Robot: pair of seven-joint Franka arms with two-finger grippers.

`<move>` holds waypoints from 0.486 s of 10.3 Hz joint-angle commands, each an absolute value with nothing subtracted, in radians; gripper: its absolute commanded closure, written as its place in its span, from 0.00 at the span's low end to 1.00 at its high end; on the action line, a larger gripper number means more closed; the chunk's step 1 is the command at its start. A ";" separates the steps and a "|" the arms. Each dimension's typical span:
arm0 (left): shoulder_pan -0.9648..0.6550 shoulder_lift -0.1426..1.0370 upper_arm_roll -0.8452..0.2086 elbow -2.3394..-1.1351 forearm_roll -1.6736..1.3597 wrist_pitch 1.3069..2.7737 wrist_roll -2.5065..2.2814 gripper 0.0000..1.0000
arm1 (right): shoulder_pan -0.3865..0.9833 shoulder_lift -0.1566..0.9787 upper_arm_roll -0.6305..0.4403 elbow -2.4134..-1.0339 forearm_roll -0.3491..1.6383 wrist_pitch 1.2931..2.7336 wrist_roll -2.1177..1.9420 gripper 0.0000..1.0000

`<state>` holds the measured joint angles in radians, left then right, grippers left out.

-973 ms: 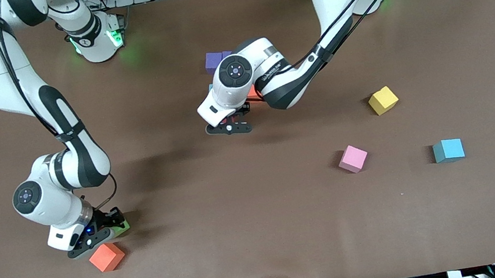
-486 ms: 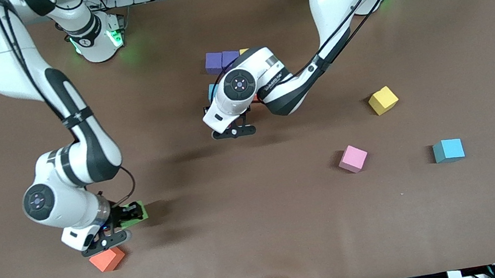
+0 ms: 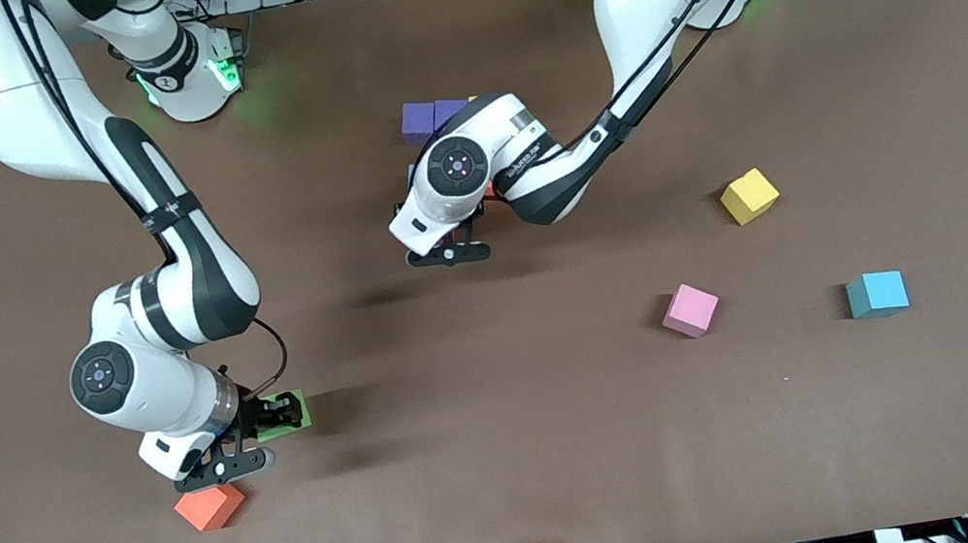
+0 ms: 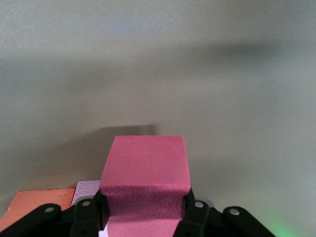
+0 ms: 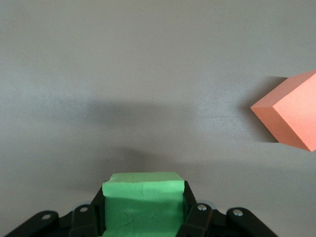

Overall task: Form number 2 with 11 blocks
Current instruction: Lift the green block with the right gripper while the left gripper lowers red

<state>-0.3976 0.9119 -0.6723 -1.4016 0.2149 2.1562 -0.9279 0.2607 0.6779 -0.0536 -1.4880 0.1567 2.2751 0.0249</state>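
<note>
My right gripper (image 3: pixel 264 414) is shut on a green block (image 3: pixel 288 412), held well above the table; in the right wrist view the green block (image 5: pixel 143 200) fills the jaws. An orange block (image 3: pixel 209 506) lies on the table beside it, nearer the front camera. My left gripper (image 4: pixel 145 210) is shut on a pink block (image 4: pixel 145 165); in the front view that hand (image 3: pixel 445 244) hangs low by two purple blocks (image 3: pixel 431 116) and hides its block. An orange-red block (image 4: pixel 34 207) and a pale pink one (image 4: pixel 89 190) sit right beside the held pink block.
Toward the left arm's end of the table lie three loose blocks: a yellow one (image 3: pixel 749 196), a pink one (image 3: pixel 690 310) and a light blue one (image 3: pixel 876 293). The left arm's wrist covers most of the cluster by the purple blocks.
My right gripper has lifted the green block and carried it away from the orange block toward the table's middle. The left hand has barely shifted, still gripping the pink block.
</note>
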 commanded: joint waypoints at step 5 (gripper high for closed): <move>-0.426 0.916 -0.655 -1.379 0.186 2.157 -0.867 0.94 | 0.301 0.657 -0.052 -1.513 0.141 2.327 0.113 0.66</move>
<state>-0.4008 0.9120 -0.6707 -1.3985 0.2148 2.1562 -0.8967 0.2876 0.6776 -0.0521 -1.4884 0.1567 2.3176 0.0788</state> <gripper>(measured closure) 0.436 0.414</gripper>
